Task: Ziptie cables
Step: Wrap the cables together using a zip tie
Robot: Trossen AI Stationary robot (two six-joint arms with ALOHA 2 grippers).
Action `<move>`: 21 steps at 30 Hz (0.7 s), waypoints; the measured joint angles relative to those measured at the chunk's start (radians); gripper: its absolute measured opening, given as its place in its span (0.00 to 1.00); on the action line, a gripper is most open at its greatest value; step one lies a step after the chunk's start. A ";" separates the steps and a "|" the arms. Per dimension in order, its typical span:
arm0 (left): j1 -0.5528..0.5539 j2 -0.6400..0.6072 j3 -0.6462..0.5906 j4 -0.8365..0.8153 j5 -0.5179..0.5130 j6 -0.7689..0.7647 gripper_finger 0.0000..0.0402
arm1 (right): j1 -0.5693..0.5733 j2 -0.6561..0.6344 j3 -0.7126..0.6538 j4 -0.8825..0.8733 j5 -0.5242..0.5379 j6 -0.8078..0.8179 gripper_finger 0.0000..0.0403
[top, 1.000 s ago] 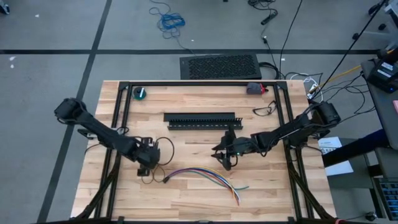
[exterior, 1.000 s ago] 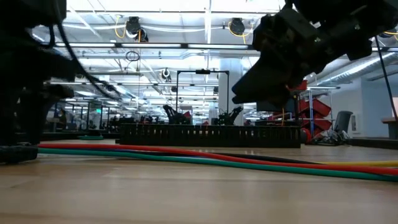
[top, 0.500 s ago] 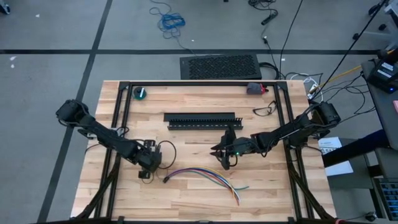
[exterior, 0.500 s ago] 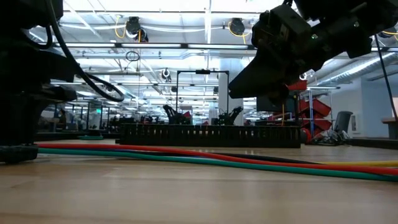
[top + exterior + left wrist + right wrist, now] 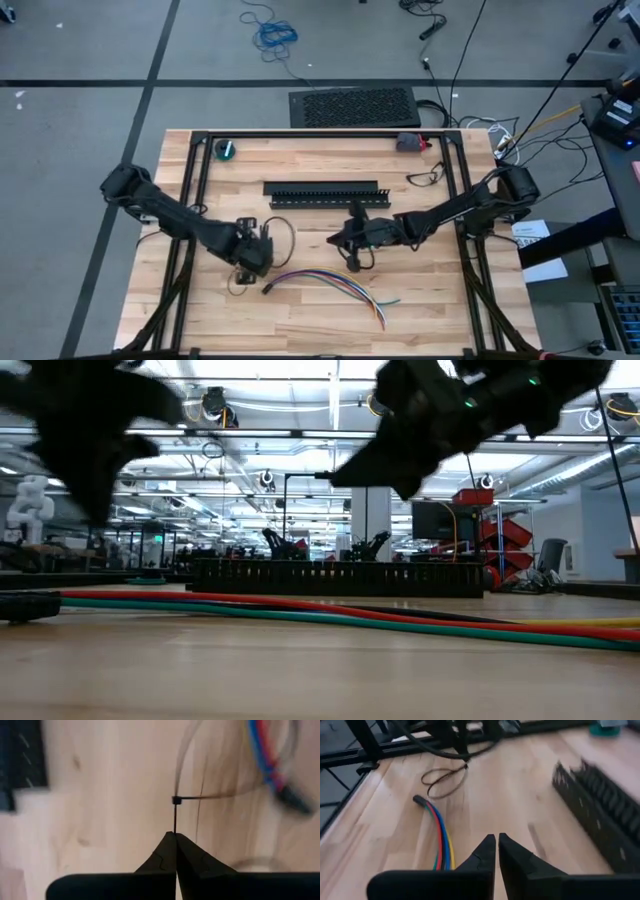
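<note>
The left gripper [image 5: 175, 836], spread a second ago, is now pinching a ziptie [image 5: 176, 800] near the cables [image 5: 325, 283]; the right gripper [image 5: 497, 839], mid-bench, is almost shut and empty, opening slightly. The ziptie is judged ready for looping.

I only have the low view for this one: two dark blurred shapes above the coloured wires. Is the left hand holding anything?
Observer: Yes. Its wrist view shows the left hand shut on a thin dark ziptie.
Operator: And the right hand?
Observer: The right hand is almost shut too, but nothing shows between its fingers.
Operator: Is either hand on the wires?
Observer: No. In the high view the cables lie flat on the table, apart from both hands.
</note>
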 joint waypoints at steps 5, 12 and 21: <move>0.038 0.059 0.096 -0.077 0.004 0.002 0.00 | 0.029 0.103 0.177 -0.115 0.037 -0.137 0.04; 0.060 0.128 0.108 -0.077 0.022 0.001 0.00 | 0.045 0.282 0.407 -0.225 0.048 -0.213 0.05; 0.036 0.118 0.109 -0.015 -0.029 0.007 0.00 | 0.024 0.418 0.530 -0.238 0.048 -0.200 0.17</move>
